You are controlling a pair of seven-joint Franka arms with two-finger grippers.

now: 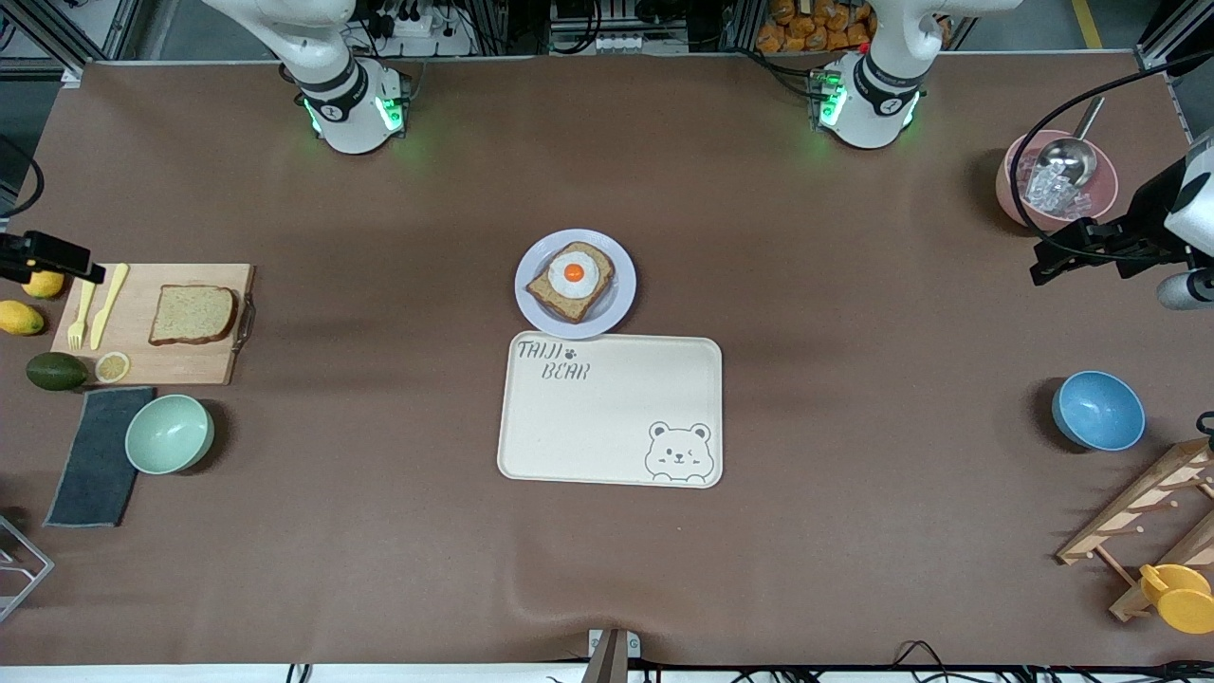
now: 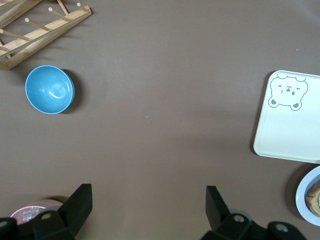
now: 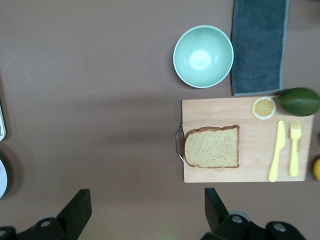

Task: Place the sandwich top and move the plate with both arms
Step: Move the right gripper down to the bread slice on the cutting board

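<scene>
Sandwich top seemingly just outside spread jaws

We see the sandwich top, a plain brown slice with darker crust, lying flat on a wooden board toward the right arm's end. The plate, pale lavender-white, sits mid-surface touching the tray's edge.

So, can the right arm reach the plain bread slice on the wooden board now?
Probably yes. The right gripper hangs open over bare table beside the cutting board, and the sandwich top lies uncovered on it, apart from the knife and fork.
</scene>
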